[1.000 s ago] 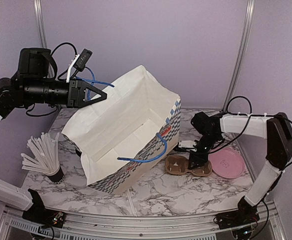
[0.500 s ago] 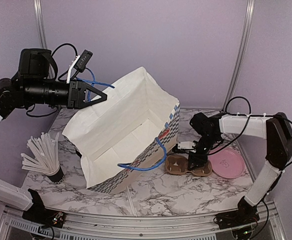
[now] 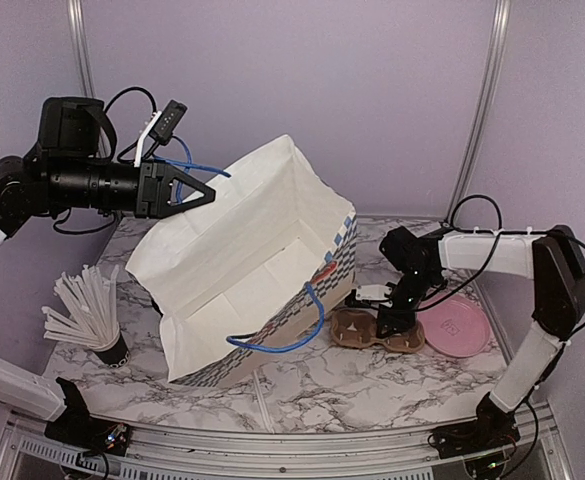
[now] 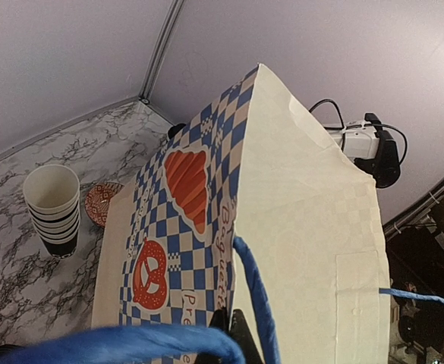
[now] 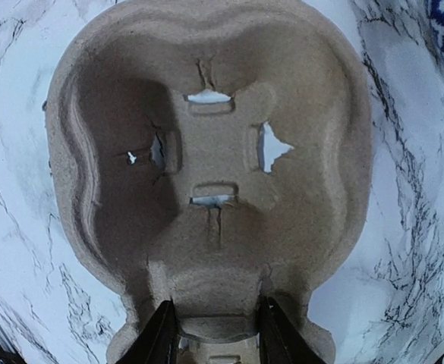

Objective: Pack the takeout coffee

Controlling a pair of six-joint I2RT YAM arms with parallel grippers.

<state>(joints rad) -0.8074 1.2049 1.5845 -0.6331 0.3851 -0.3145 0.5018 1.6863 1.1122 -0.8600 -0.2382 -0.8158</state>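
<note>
The paper bag [image 3: 242,250] has just swung a bit toward the left edge of the table. Its near blue handle [image 3: 277,335] hangs lower and more to the left than it did a moment ago. The bag's bottom corner is still right by the brown cup tray [image 3: 357,330]. Both arms have hardly moved.

The left gripper [image 3: 204,191] is high over the far left corner. Its fingers look pinched shut on the far blue handle [image 3: 182,165], which tips the bag up with its mouth wide open. I think this makes the bag ready to fill.

The right gripper [image 3: 387,322] is low, near the right edge. Its fingers [image 5: 163,334] sit on both sides of the tray's narrow middle and look closed on it. Both cup holes in the tray are empty.

I cannot find the takeout coffee in any view. It may be hiding behind the bag, so the packing is not close to done.

A pink plate [image 3: 457,325] lies by the right edge, touching the tray or nearly so. A cup of white straws [image 3: 87,310] stands by the left edge. A stack of cups [image 4: 52,208] stands by the far edge, behind the bag. The big bag fills the middle and blocks the way to that side.
</note>
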